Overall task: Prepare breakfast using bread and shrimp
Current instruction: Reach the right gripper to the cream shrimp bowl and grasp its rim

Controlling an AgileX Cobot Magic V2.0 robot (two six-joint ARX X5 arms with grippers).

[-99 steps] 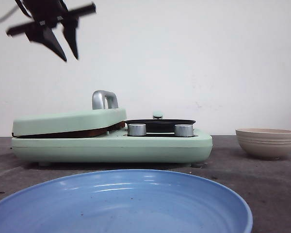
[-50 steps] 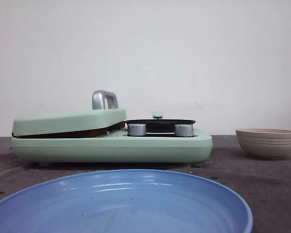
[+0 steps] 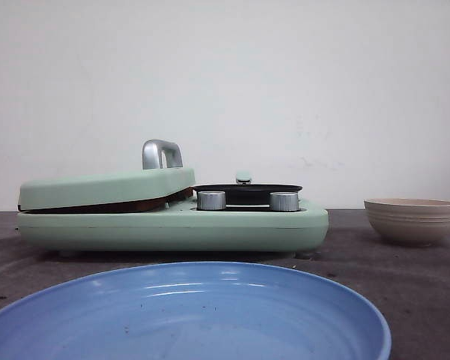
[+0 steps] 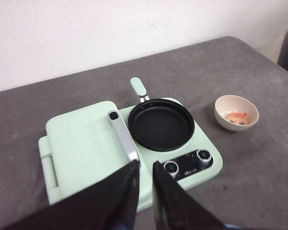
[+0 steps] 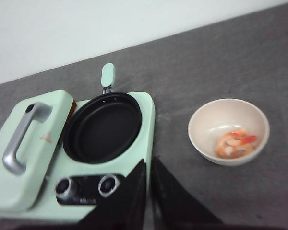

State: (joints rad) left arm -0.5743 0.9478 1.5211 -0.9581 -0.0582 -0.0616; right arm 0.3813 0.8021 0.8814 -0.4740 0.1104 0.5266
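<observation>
The bread is hidden under the shut mint-green press lid (image 3: 105, 187); only a thin brown edge (image 3: 135, 204) shows in the seam. The shrimp (image 5: 235, 143) are a few orange-red curls in the beige bowl (image 5: 201, 124), right of the appliance; they also show in the left wrist view (image 4: 236, 117). My left gripper (image 4: 145, 164) hangs high above the lid's silver handle (image 4: 124, 136), empty, its jaws a narrow gap apart. My right gripper (image 5: 148, 163) is shut and empty, high over the appliance's right front corner. Neither gripper shows in the front view.
An empty black pan (image 4: 161, 124) sits in the appliance's right half, with two silver knobs (image 3: 211, 200) in front. A large blue plate (image 3: 187, 315) lies nearest the camera. The beige bowl (image 3: 412, 221) stands on the grey table at the right.
My left gripper was at the top left of the front view a second ago; it has since moved out of that view. Nothing else has moved.
</observation>
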